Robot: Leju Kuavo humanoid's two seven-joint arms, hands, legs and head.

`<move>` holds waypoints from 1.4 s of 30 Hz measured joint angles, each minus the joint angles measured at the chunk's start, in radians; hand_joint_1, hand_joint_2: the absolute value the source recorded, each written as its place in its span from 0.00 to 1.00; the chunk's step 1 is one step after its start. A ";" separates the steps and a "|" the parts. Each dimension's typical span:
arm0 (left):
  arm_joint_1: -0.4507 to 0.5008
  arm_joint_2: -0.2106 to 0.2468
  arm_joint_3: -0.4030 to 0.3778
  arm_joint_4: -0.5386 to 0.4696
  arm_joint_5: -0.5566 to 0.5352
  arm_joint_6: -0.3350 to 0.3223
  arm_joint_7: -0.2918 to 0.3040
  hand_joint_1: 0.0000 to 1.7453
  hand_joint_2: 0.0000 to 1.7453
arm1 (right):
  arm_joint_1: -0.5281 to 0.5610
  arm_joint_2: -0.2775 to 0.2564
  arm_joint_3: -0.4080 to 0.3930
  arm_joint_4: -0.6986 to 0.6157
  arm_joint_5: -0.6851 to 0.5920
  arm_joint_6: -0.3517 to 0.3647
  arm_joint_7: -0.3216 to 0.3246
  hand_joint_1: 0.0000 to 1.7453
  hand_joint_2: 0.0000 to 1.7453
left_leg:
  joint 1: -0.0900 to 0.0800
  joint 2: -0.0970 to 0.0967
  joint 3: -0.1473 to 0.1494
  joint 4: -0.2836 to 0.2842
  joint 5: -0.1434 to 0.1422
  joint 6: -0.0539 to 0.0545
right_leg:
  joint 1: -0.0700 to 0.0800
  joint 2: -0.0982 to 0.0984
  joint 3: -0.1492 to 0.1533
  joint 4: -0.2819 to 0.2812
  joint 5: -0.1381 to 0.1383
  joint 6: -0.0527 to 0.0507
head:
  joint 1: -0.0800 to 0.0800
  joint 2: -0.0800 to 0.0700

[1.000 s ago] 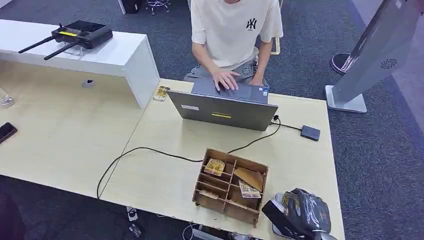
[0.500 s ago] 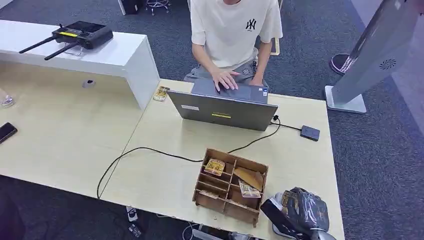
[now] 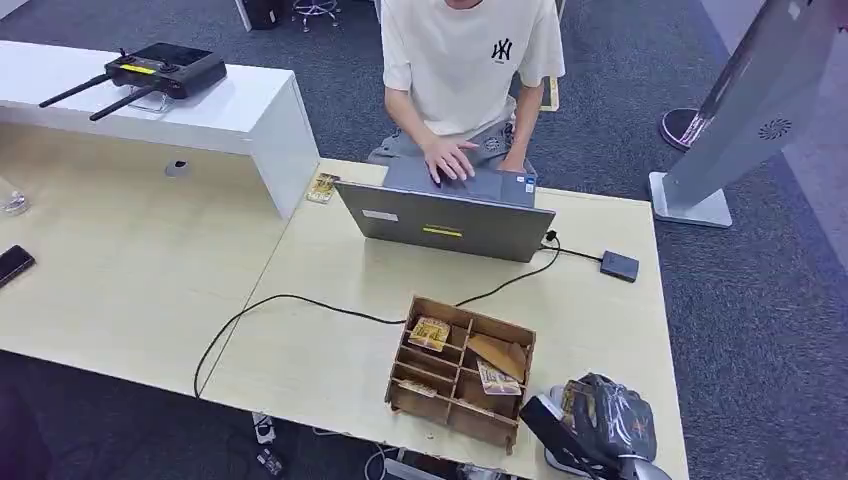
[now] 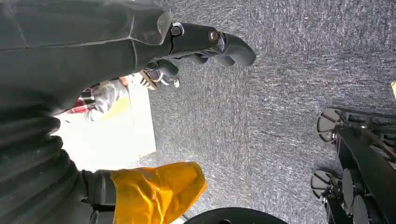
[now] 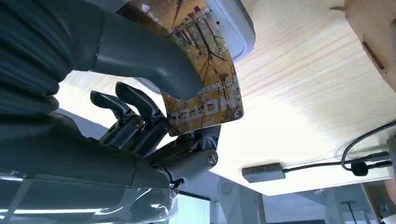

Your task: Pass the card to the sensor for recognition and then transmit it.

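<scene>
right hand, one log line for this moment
right hand: holds card | card: above table, beside box | left hand: empty, hanging

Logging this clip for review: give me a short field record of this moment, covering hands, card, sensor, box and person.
right hand: near the table's front right corner, thumb and fingers pinching the card
card: yellow-brown printed card, held above the table
left hand: hanging over grey carpet, holding nothing
sensor: rounded white-and-grey device, on the table under the right hand
wooden box: divided, cards inside
person: seated, typing on the laptop
</scene>
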 joint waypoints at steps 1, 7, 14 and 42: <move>0.000 0.000 0.000 0.000 0.000 0.000 0.000 0.00 1.00 | 0.000 0.000 0.000 0.000 0.000 0.000 0.000 1.00 1.00 | 0.000 0.000 0.000 0.000 0.000 0.000 | 0.000 0.000 0.000 0.000 0.000 0.000 | 0.000 0.000; 0.000 0.000 0.000 0.000 0.000 0.000 0.000 0.00 1.00 | -0.002 0.004 0.000 0.004 0.000 0.000 0.000 1.00 1.00 | 0.000 0.000 0.000 0.000 0.000 0.000 | 0.000 0.000 0.000 0.000 0.000 0.000 | 0.000 0.000; 0.000 0.000 0.000 0.000 0.000 0.000 0.000 0.00 1.00 | -0.006 0.006 0.000 0.009 0.003 0.001 0.000 1.00 1.00 | 0.000 0.000 0.000 0.000 0.000 0.000 | 0.000 0.000 0.000 0.000 0.000 0.000 | 0.000 0.000; 0.000 0.012 0.012 0.000 0.016 -0.011 0.000 0.00 1.00 | -0.060 0.050 0.002 0.050 0.041 0.050 -0.020 1.00 1.00 | 0.000 0.000 0.001 0.000 0.000 0.000 | 0.000 0.000 0.002 0.000 0.000 0.000 | 0.000 0.000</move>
